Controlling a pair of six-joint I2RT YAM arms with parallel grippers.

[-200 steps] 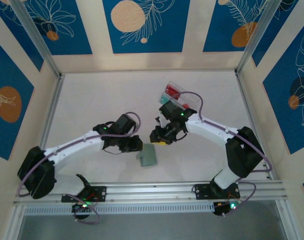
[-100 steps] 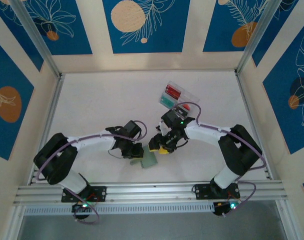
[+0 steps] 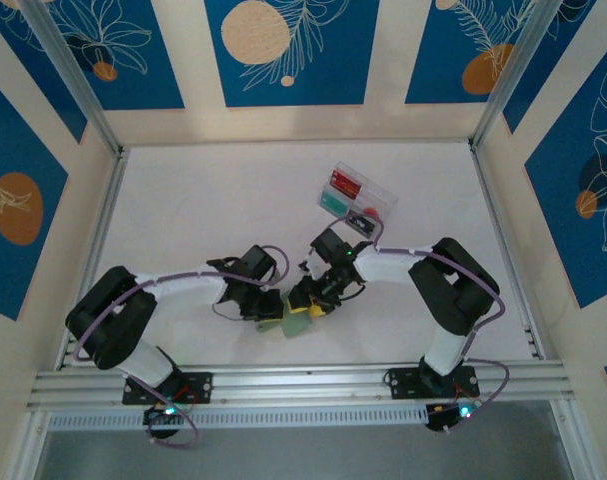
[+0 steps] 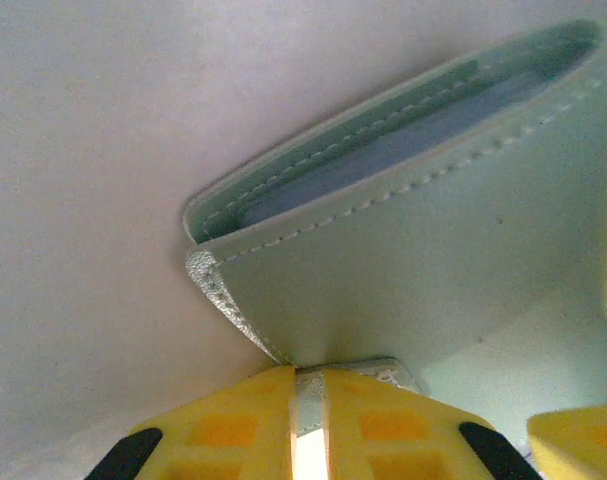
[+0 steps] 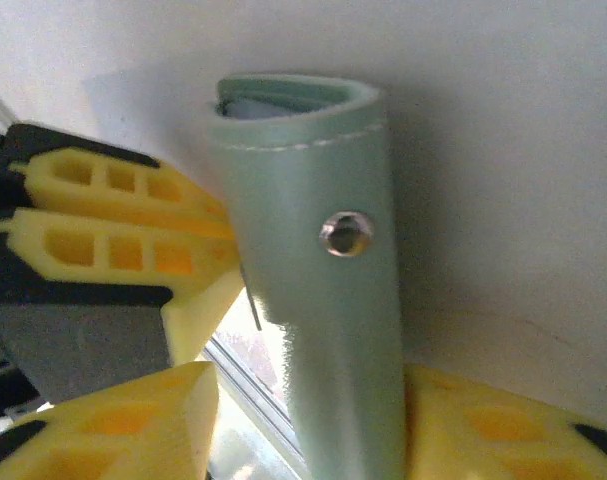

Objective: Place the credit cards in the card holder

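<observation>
Closest to the near edge, about midway along it, both tools crowd one small thing, and that is where the trouble lies. The left tool [image 4: 308, 385] is closed on a thin silvery-edged corner of the soft sage-green stitched folding card holder [image 4: 413, 260]. That is a slim bite on limp material, so a tug or twist could pull it free or let the fold sag.

The right tool [image 5: 308, 395] has its yellow fingers [image 5: 133, 420] apart on either side of the card holder. There is daylight between one finger and the leather, so it straddles it and does not look clamped. If it squeezes across the fold it would probably press the pocket flat, just where a card must enter. The two tools' fingers are nearly touching, so a small misjudged move could knock them together.

A grey-blue layer shows inside the fold; I cannot tell whether it is lining or a card.

Further in, right of the middle, a clear plastic compartment box [image 3: 378, 200] holds a thin red plastic card [image 3: 344, 184] and a teal one [image 3: 333, 203]. They are well apart from the card holder, and neither tool is free to fetch them.

The bench [image 3: 183, 200] is pale, matte and plain, with a ribbed aluminium rail [image 3: 303, 385] along its near edge. Slanted metal posts [image 3: 73, 80] rise at the far corners. Behind them are cream walls with blue panels [image 3: 288, 50] bearing orange discs and white leaf outlines.
</observation>
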